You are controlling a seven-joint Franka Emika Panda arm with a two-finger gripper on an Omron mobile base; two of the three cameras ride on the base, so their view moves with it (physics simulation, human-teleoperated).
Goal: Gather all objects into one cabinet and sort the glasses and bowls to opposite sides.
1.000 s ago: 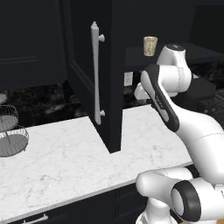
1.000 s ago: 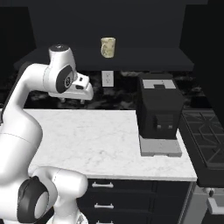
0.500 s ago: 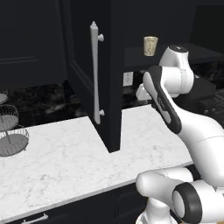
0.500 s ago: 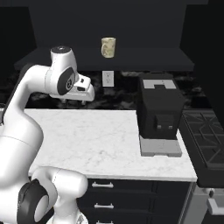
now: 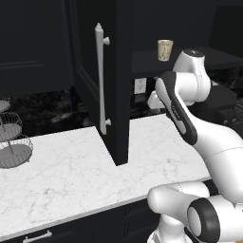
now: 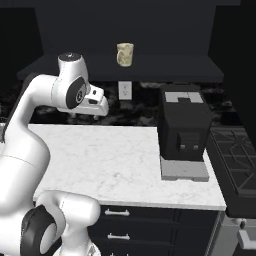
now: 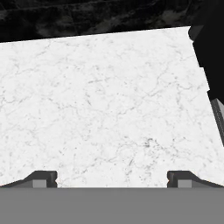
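So far, just one thing sits in the cabinet (image 5: 190, 59): the mug (image 5: 164, 50). It stands straight up on the long dark shelf, at about one o'clock in the left base view. My guess is that the job is only partly done. The bowl and any other mugs still have to be found and put in there, and then the bowl must go to one side and the mug to the other.

From left to right in the left base view there is a wire rack (image 5: 12, 142) at nine o'clock, then the white counter (image 5: 61, 175), then a tall black door with a long white handle (image 5: 100, 80) near twelve o'clock, then the mug, then the arm.

The right base view has other things. The gripper (image 6: 102, 107) hangs over the counter at about ten o'clock, below the shelf and to the left of the mug (image 6: 125, 54). At three o'clock a black coffee machine (image 6: 184, 132) stands on the counter, and a stove (image 6: 235, 160) is past it.

The hand view looks down on bare white counter (image 7: 105, 96). The two dark tips poke up at seven and five o'clock, far apart, so the jaws are wide and hold nothing. The coffee machine (image 7: 212, 57) peeks in at two o'clock.
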